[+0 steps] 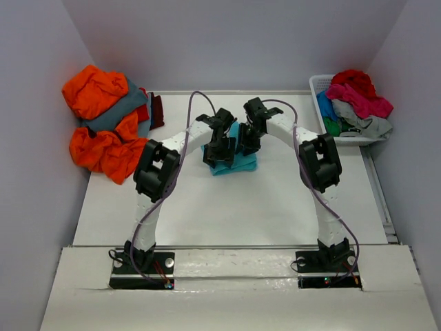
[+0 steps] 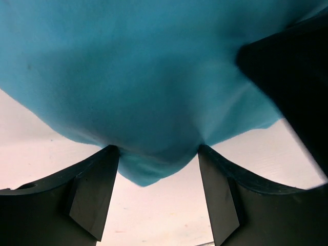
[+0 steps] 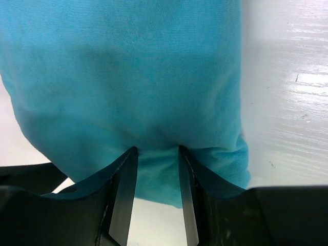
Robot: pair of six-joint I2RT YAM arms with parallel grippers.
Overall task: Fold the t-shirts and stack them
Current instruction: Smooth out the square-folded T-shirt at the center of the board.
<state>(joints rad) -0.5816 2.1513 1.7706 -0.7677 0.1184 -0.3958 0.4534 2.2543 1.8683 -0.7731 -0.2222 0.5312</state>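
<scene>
The turquoise t-shirt (image 1: 236,165) lies folded small in the middle of the table, and both arms reach down onto it. My left gripper (image 1: 219,153) stands open with its fingertips on the cloth (image 2: 143,77). A fold of that cloth bulges between its wide-set jaws (image 2: 158,154). My right gripper (image 1: 246,146) is right beside it, part open on the same shirt (image 3: 128,77), which shows in the gap between its jaws (image 3: 158,154). The far side of the shirt is hidden under the grippers.
A heap of orange, slate grey and maroon t-shirts (image 1: 103,131) sits at the back left corner. At the back right, a white slatted basket (image 1: 318,86) holds red, pink, green and light grey shirts (image 1: 358,100). Walls close in on three sides.
</scene>
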